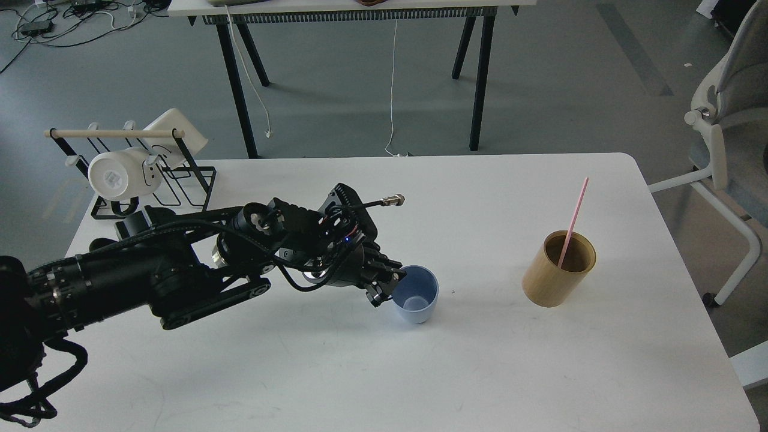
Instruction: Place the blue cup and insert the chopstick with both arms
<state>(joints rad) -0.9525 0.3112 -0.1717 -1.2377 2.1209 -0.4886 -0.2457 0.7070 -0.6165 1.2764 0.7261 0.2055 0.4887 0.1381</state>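
The blue cup (417, 295) stands upright on the white table (480, 372), a little right of its middle, mouth up and empty. My left gripper (388, 286) reaches in from the left, and its fingers (397, 276) are opening at the cup's left rim. The pink chopstick (574, 217) leans in the tan bamboo-coloured cylinder (557, 275) on the right side of the table, about a hand's width right of the cup. My right arm and gripper are out of view.
A black wire rack (174, 180) with a pale wooden rod and a white mug (119, 174) sits at the table's back left corner. A white chair (729, 138) stands off the right edge. Another table stands behind.
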